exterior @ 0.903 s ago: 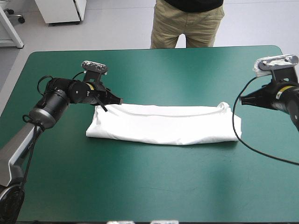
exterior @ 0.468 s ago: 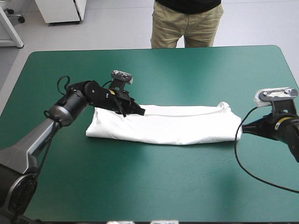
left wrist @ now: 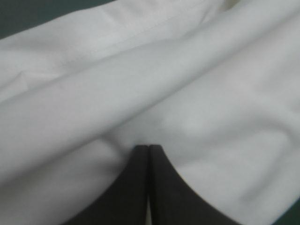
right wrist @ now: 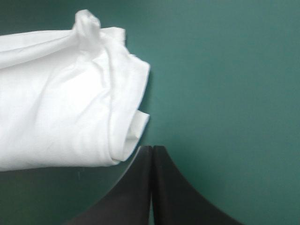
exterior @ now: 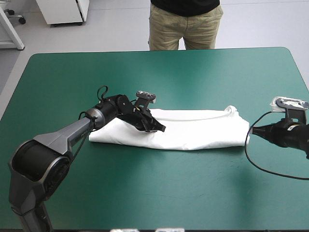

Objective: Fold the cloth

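Teal-green tabletop [exterior: 193,72] underneath. Left gripper [exterior: 161,128] pinched together, empty, tip resting on the T-shirt [exterior: 203,128] left of its middle. Right gripper [exterior: 253,129] likewise closed and empty, just off the T-shirt's right end. T-shirt a folded band mid-tabletop, long axis left to right.

Left wrist view: the T-shirt [left wrist: 201,89] is blurring all over and running off the picture on nearly every side, so its outline is not showing.
High view: the left gripper [exterior: 161,128] and its arm are lying across the T-shirt's far-left part, hiding that strip.
Right wrist view: the T-shirt is showing its right end only.
High view: the right gripper [exterior: 253,129] is showing too small to tell its fingers apart.
High view: the bench [exterior: 193,72] is losing its near-left corner past the picture's edge.
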You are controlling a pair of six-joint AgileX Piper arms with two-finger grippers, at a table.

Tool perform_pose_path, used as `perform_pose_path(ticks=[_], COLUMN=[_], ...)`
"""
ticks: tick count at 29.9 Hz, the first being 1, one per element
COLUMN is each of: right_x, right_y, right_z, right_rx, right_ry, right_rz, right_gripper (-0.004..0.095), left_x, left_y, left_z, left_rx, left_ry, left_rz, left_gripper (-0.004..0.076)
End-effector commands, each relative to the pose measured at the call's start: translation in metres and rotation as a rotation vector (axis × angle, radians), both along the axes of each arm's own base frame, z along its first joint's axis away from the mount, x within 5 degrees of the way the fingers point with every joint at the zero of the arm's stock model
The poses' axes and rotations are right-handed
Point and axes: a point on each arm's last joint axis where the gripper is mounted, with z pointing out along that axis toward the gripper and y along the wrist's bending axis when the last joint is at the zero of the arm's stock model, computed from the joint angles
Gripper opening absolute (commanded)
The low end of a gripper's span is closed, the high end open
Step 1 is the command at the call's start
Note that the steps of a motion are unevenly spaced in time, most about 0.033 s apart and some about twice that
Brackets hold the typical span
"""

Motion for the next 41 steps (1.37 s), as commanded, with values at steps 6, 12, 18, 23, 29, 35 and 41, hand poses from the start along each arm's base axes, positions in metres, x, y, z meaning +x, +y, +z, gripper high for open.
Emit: perform_pose_path(ticks=[6,12,18,23,29,35,41], right_x=[0.033,0.051,0.062,0.069,0.07,0.076,0.076], right_y=[0.0,-0.003,-0.008,-0.009,-0.007,-0.003,0.002], right_z=[-0.024,-0.043,-0.063,-0.084,-0.096,-0.091,-0.08], right_rx=[0.195,0.263,0.269,0.3,0.339,0.398,0.431], right_ry=[0.024,0.052,0.106,0.187,0.249,0.167,0.108], right_rz=[0.196,0.135,0.115,0.113,0.146,0.159,0.189], right_gripper=[0.0103,0.0689,0.0677,0.0548,0.031,-0.0013,-0.0017], left_x=[0.002,0.002,0.001,0.001,0.001,0.001,0.002], left_y=[-0.006,-0.006,-0.006,-0.006,-0.006,-0.006,-0.006], left_z=[0.016,0.016,0.016,0.016,0.016,0.016,0.016], left_rx=[-0.057,-0.055,-0.054,-0.054,-0.053,-0.053,-0.057], left_ry=[-0.031,-0.03,-0.026,-0.026,-0.022,-0.022,-0.031], left_rz=[0.015,0.01,0.008,0.008,0.006,0.006,0.016], left_gripper=[-0.0009,-0.0009,-0.0009,-0.0009,-0.0009,-0.0009,-0.0009])
